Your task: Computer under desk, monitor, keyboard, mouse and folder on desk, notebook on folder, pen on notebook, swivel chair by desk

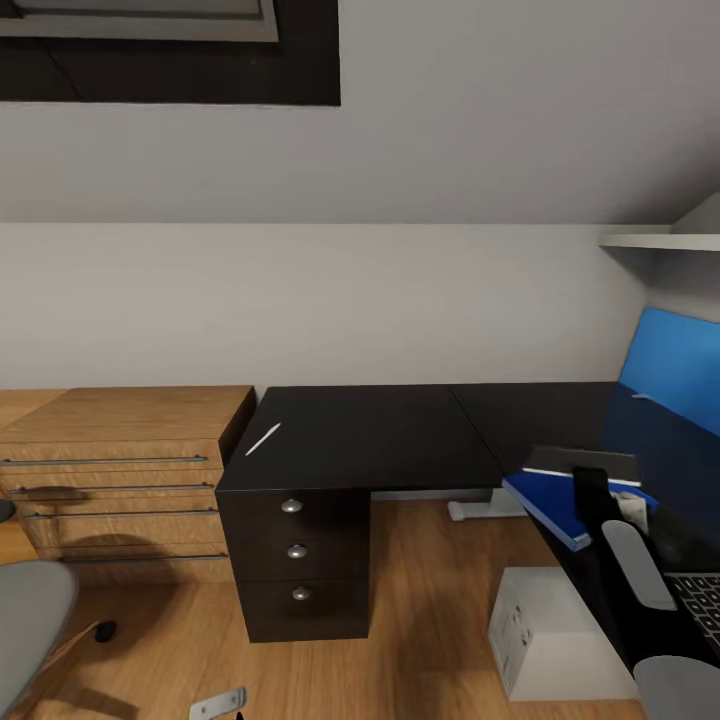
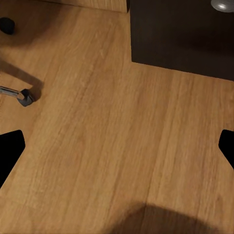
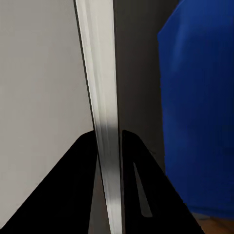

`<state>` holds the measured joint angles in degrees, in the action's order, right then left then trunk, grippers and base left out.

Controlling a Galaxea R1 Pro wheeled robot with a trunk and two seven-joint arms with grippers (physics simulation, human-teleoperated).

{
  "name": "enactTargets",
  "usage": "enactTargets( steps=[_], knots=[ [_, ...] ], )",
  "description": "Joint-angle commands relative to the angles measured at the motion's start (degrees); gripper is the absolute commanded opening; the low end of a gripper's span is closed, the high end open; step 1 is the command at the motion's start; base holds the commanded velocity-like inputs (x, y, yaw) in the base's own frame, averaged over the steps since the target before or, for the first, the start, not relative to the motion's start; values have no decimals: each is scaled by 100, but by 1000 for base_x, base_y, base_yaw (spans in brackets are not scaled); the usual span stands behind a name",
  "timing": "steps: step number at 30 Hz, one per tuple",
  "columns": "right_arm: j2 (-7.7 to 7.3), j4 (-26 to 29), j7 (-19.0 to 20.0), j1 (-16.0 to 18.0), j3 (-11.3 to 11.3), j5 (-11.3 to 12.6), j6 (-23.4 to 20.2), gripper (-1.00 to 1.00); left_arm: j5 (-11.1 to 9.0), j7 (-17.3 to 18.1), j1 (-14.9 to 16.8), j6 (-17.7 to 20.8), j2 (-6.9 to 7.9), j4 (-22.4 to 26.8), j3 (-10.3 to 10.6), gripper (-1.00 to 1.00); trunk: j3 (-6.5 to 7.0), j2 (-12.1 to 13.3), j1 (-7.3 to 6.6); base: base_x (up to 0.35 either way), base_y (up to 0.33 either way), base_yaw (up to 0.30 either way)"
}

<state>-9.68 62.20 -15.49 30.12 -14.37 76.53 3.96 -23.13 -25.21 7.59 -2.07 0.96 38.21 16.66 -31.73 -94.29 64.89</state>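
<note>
Two dark fingers (image 3: 83, 185) of your right gripper (image 3: 108, 170) pinch the notebook (image 1: 585, 462) edge-on above the blue folder (image 1: 548, 502) at the desk (image 1: 370, 435) rim. Left gripper (image 2: 117, 146) spread wide over bare floor (image 2: 112, 126). The pen (image 1: 263, 439) lies near the desk's left edge.

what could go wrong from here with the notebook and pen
The right gripper pinches the notebook by its thin edge, so it may slip or tilt. The folder seems to overhang the desk edge; a nudge could tip it off. The pen lies near the desk's edge and could roll off.
</note>
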Motion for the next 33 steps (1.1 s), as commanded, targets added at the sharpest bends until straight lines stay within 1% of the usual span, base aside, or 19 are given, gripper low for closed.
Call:
enactTargets(
  steps=[1,3,7,17,24,33],
  knots=[
    [-1,8,-78,3,7,-69,93,-100,-60,-48,5,-22,9,3,48,100,-6,-3,0,0,0,0],
    [2,10,-215,3,11,-304,209,-100,-60,-46,5,-22,9,3,48,100,-6,-3,0,0,0,0],
    [9,8,-305,2,13,-459,291,-100,-60,-48,5,-22,9,2,62,100,-6,-3,0,0,0,0],
    [2,-5,-322,2,13,-489,299,-100,-61,-47,5,-22,9,-6,67,100,-6,-3,0,1,0,0],
    [2,-6,-323,3,13,-490,299,-100,-65,-45,5,-22,9,-7,66,100,-6,-3,0,165,0,0],
    [2,-6,-323,3,13,-490,299,-100,-68,-49,5,-22,9,-12,66,100,-6,-3,0,27,0,0]
  ],
)
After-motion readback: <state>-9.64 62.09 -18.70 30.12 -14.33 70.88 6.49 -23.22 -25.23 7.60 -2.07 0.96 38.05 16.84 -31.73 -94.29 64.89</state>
